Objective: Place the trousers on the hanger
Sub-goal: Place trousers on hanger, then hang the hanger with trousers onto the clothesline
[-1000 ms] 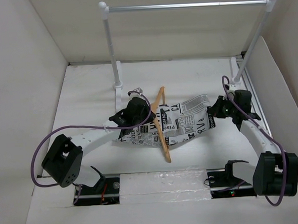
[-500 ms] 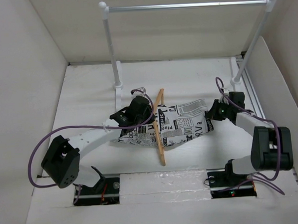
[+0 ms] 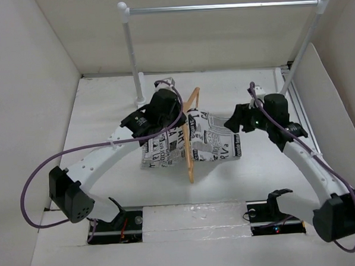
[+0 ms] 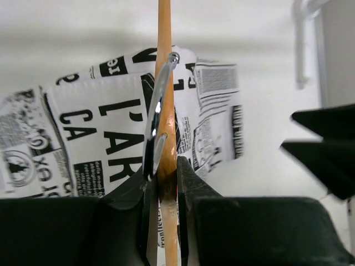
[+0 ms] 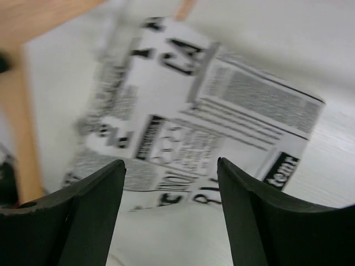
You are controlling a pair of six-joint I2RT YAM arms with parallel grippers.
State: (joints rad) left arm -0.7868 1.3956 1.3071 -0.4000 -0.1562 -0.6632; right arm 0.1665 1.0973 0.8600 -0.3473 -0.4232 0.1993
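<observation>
The tan wooden hanger [image 3: 191,149] stands tilted above the table, and my left gripper [image 3: 177,112] is shut on its upper part. In the left wrist view the jaws [image 4: 164,185] clamp the wooden bar [image 4: 165,66] beside the metal hook [image 4: 157,111]. The newspaper-print trousers [image 3: 210,140] are draped over the hanger and hang down on both sides of it [image 4: 105,127]. My right gripper [image 3: 232,123] is open just right of the cloth's edge. Nothing sits between its fingers [image 5: 172,185]; the trousers [image 5: 222,116] lie beyond them.
A silver rail [image 3: 218,7] on white posts [image 3: 132,58] spans the back of the table. Its right post [image 3: 301,49] slants down to a base behind my right arm. White walls close in on the left, right and back.
My right gripper has opened and let go of the trousers' end, then drawn up and back. My left arm has raised the hanger toward the back; the cloth now hangs more bunched.
</observation>
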